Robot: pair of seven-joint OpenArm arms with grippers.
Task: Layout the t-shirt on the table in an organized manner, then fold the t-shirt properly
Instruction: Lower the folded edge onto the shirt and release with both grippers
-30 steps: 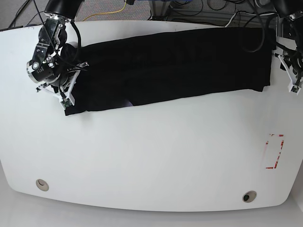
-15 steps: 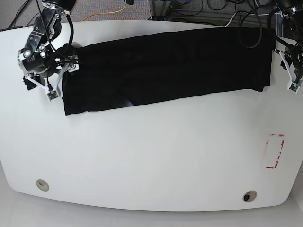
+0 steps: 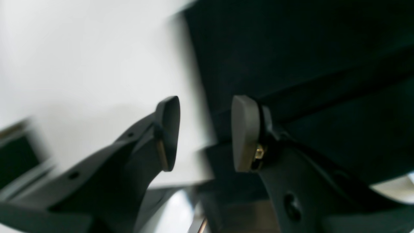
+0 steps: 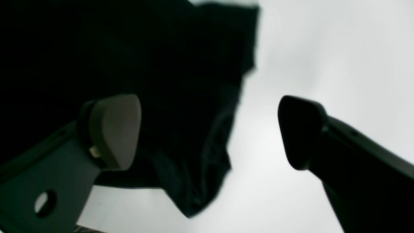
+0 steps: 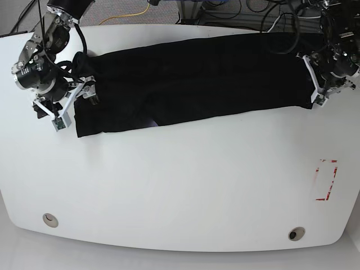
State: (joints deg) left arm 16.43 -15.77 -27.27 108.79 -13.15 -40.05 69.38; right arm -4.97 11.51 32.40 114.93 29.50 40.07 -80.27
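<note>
The black t-shirt [image 5: 197,79] lies as a long folded band across the far half of the white table [image 5: 180,185]. My right gripper [image 5: 76,107] hovers at the shirt's left end with its jaws wide open; in the right wrist view the gripper [image 4: 210,129] straddles the shirt's [image 4: 161,64] loose corner without touching it. At the opposite end, my left gripper [image 5: 322,97] stands over the shirt's right edge. The left wrist view, which is blurred, shows that gripper [image 3: 205,132] open, one finger above the shirt [image 3: 307,64] and the other above bare table [image 3: 81,64].
A red tape outline [image 5: 326,180] marks the table near its right edge. Two round grommet holes [image 5: 50,219] [image 5: 296,233] sit along the front edge. Cables [image 5: 129,14] trail on the floor behind the table.
My right gripper has opened, let go of the shirt's left corner and risen a little. My left arm has swung in from the table's side over the shirt's right end.
</note>
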